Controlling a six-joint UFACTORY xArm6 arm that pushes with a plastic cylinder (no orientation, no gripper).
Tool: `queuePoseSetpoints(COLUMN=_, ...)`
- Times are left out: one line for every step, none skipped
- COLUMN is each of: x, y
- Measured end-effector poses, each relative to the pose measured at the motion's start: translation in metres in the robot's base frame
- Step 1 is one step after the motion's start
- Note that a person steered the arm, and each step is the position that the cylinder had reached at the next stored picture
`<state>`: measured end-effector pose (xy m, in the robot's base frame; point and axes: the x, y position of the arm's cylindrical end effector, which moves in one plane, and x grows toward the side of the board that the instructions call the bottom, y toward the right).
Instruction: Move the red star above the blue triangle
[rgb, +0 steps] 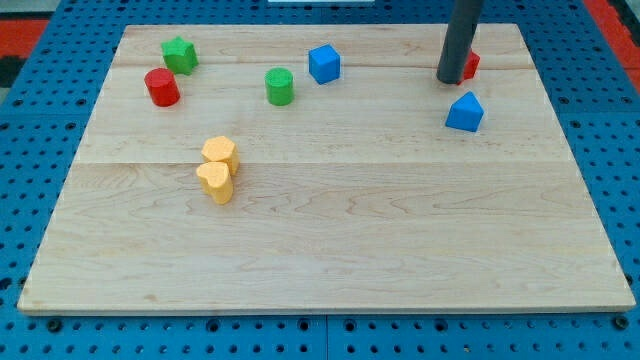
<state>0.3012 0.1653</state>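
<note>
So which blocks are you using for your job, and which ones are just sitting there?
For the job:
red star, mostly hidden behind my tip
blue triangle, just below it

Just lying about:
blue cube
green cylinder
green star
red cylinder
two yellow blocks, touching

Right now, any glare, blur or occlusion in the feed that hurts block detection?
Camera view: light is even and soft, with no glare on the wooden board and only short shadows; focus is sharp throughout. My tip and rod cover most of the red star, so its shape can't be read. The blue triangle is fully clear.
</note>
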Motion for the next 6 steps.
queuePoseSetpoints(x=0.0, y=0.0016)
queuePoseSetpoints(x=0.0, y=0.003)
queuePoseSetpoints(x=0.0, y=0.0047)
queuePoseSetpoints(x=0.0, y=0.0062)
queuePoseSetpoints(x=0.0, y=0.0068)
queuePoseSetpoints(x=0.002, y=-0.002)
